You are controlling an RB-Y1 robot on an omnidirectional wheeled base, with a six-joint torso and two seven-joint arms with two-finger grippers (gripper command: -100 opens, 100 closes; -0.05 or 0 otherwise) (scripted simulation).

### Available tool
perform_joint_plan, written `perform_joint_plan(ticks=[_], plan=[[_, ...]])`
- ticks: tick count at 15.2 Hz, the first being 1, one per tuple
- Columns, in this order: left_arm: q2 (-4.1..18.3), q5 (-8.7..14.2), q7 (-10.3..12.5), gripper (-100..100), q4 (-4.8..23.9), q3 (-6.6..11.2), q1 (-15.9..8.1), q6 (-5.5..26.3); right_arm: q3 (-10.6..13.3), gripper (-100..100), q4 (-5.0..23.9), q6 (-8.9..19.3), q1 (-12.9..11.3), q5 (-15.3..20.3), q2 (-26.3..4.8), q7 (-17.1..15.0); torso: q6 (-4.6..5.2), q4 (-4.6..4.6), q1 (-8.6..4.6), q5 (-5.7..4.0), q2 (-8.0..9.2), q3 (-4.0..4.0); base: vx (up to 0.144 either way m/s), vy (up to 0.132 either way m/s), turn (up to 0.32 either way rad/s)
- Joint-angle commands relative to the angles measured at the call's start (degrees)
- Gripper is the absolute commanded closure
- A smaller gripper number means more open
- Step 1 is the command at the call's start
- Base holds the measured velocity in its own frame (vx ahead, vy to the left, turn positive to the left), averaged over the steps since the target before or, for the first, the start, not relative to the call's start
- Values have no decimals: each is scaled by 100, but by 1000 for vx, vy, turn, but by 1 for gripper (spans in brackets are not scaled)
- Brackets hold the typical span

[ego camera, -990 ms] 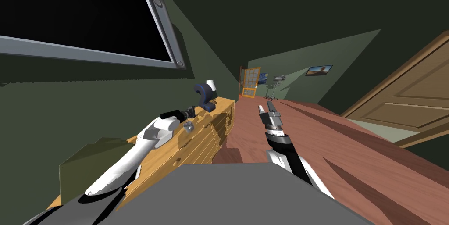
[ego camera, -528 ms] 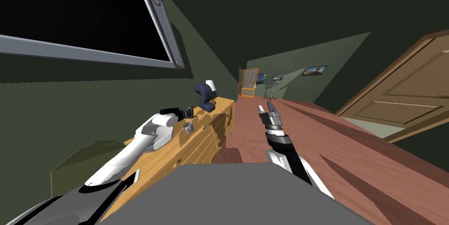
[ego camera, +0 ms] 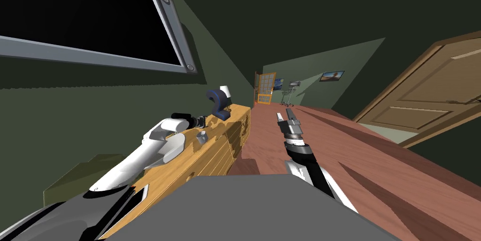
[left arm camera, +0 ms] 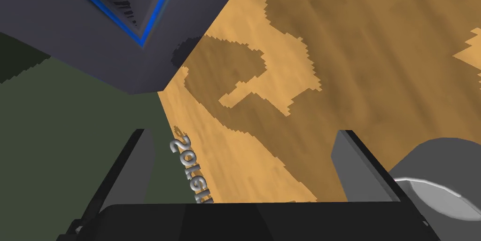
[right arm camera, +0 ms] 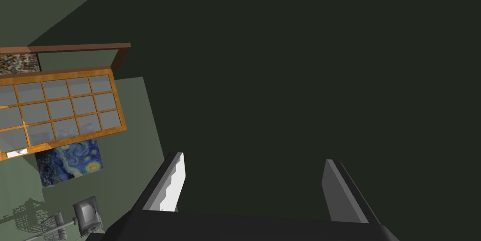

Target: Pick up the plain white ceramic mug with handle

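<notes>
A small pale grey mug (ego camera: 202, 136) stands on the wooden dresser top (ego camera: 233, 117), nearer to me than a dark blue figure-2 sculpture (ego camera: 217, 103). My left gripper (ego camera: 204, 121) hovers over the dresser between the mug and the sculpture. In the left wrist view the left gripper (left arm camera: 242, 132) is open over bare wood (left arm camera: 376, 64). The mug (left arm camera: 439, 177) lies just outside one finger (left arm camera: 359, 163), not between the two. My right gripper (ego camera: 284, 112) is held out over the floor, and the right wrist view shows this gripper (right arm camera: 252, 158) open and holding nothing.
The sculpture's dark, blue-edged base (left arm camera: 117, 27) is close ahead of the left fingers, with small silver lettering (left arm camera: 188, 165) on the wood. A white object (ego camera: 226, 90) stands behind the sculpture. The green wall (ego camera: 94, 125) runs along the dresser. A wooden door (ego camera: 422, 97) stands at the right.
My head view has turned a little, so the door has shifted. My left forearm has drawn slightly back along the dresser. The mug and the right arm have stayed put.
</notes>
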Motion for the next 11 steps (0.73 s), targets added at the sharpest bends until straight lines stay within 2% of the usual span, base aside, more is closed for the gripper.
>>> perform_joint_plan(ticks=[1, 2, 4, 5, 6, 8, 9, 11], plan=[[24, 41, 7, -100, 39, 5, -12, 196, 0, 0, 0, 0, 0, 0, 0, 0, 0, 0, 0, 0, 0, 0, -4, 21, -1], [167, 246, 117, -100, 205, 3, -121, 388, 0, 0, 0, 0, 0, 0, 0, 0, -1, 0, -3, 0, 0, 0, -2, 29, -61], [167, 246, 117, -100, 205, 3, -121, 609, 0, 0, 0, 0, 0, 0, 0, 0, 1, 0, 1, 0, -2, -1, 3, 40, -63], [167, 246, 117, -100, 205, 3, -121, 617, 0, 0, 0, 0, 0, 0, 0, 0, 0, -1, 1, 0, -2, -1, 0, 21, -2], [302, 441, 221, -100, 371, -9, -214, 821, 0, 0, 0, 0, 0, 0, 0, 0, -1, 0, -3, 0, -2, -1, 1, 26, -64], [302, 441, 221, -100, 371, -9, -214, 1022, 0, 0, 0, 0, 0, 0, 0, 0, 1, -1, -1, -1, -2, -1, 2, 35, -66], [426, 626, 320, -100, 534, -33, -291, 1163, 0, 0, 0, 0, 0, 0, 0, 0, -1, -1, -1, 0, -2, -1, 7, 40, -98], [426, 626, 320, -100, 534, -33, -291, 1402, 0, 0, 0, 0, 0, 0, 0, 0, 1, -1, 3, 0, -5, -3, 7, 41, -62]])
